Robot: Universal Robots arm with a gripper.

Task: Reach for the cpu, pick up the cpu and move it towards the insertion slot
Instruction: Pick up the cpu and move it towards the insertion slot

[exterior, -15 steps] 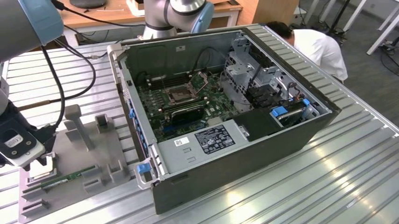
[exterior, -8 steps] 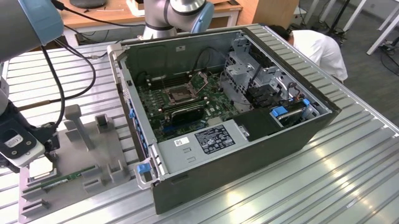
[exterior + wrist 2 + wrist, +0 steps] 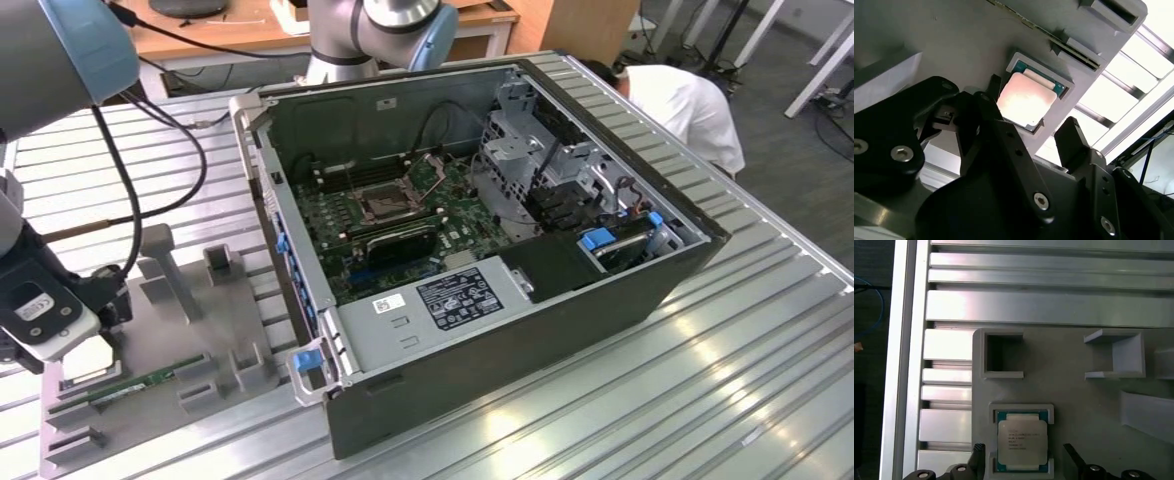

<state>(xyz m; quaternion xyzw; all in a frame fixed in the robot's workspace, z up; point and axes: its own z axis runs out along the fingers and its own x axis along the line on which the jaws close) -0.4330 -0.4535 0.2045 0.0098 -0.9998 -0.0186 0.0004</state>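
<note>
Gripper [image 3: 1025, 456], jaws wide and empty, straddling the cpu [image 3: 1022, 440] seated in its tray [image 3: 1079, 405] pocket (raised lips at two edges); an off-centre closure could tip it or snag a lip.

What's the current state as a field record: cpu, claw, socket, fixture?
cpu: lies flat, metal face up, in a pocket of the holder tray; not lifted
claw: open, one finger on each side of the cpu, a gap visible on both sides
insertion slot: on the board inside the open computer case, dark centre exposed
holder tray position: on the slatted table, at the exterior view's left of the case
memory stick: lies on the tray
progress: claw at the cpu, grasp not made
</note>
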